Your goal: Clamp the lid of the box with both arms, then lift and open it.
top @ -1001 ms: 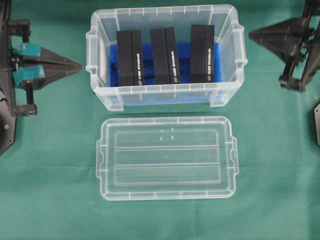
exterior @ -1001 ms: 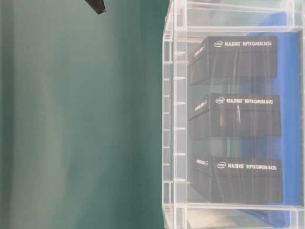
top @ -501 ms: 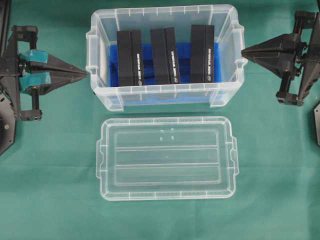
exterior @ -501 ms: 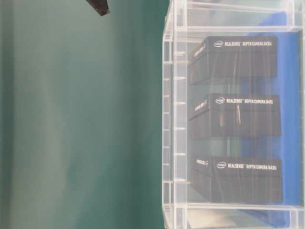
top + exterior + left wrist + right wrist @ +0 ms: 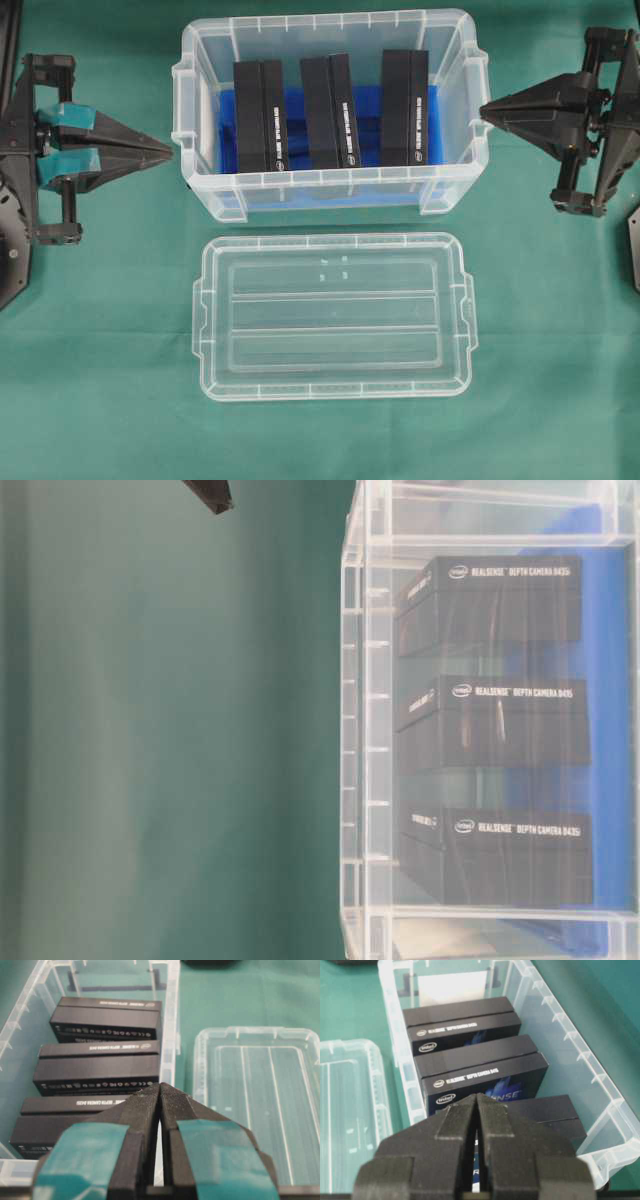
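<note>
The clear lid lies flat on the green cloth in front of the box, apart from it; it also shows as the lid and lid in the wrist views. The box is a deep clear tub holding three upright black packs on a blue liner. My left gripper, with teal tape bands, is shut and empty, its tip just off the box's left end. My right gripper is shut and empty, its tip close to the box's right handle lug. Both stand above the box's ends, away from the lid.
Green cloth covers the table. The table-level view shows the box wall at right, with the packs behind it, and a dark gripper tip at the top. Arm frames stand at both side edges.
The right gripper has swung inward toward the box's end, shifting down and left; the left one has barely moved. Lid and box have not moved.
</note>
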Available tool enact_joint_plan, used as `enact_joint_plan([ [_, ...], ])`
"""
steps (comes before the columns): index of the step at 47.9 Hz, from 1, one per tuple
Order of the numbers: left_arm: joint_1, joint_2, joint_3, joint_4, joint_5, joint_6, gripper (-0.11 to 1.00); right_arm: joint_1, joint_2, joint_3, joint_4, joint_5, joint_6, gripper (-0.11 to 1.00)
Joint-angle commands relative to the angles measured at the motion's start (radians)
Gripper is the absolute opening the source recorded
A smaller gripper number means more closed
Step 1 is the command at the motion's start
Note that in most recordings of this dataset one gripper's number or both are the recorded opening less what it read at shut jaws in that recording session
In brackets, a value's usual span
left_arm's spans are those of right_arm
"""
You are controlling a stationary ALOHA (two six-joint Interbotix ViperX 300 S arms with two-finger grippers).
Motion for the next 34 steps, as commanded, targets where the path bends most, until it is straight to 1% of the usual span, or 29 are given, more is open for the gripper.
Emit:
enact_joint_plan([
  [1,-0.003,0.002,-0.018,-0.002,-0.005,0.0,0.01,0.005,0.002,-0.012,0.002,-0.005,0.002,0.0],
  [34,-0.003,0.002,-0.02,-0.002,0.005,0.0,0.01,0.009,0.0,-0.012,0.002,-0.005,0.0,0.0],
])
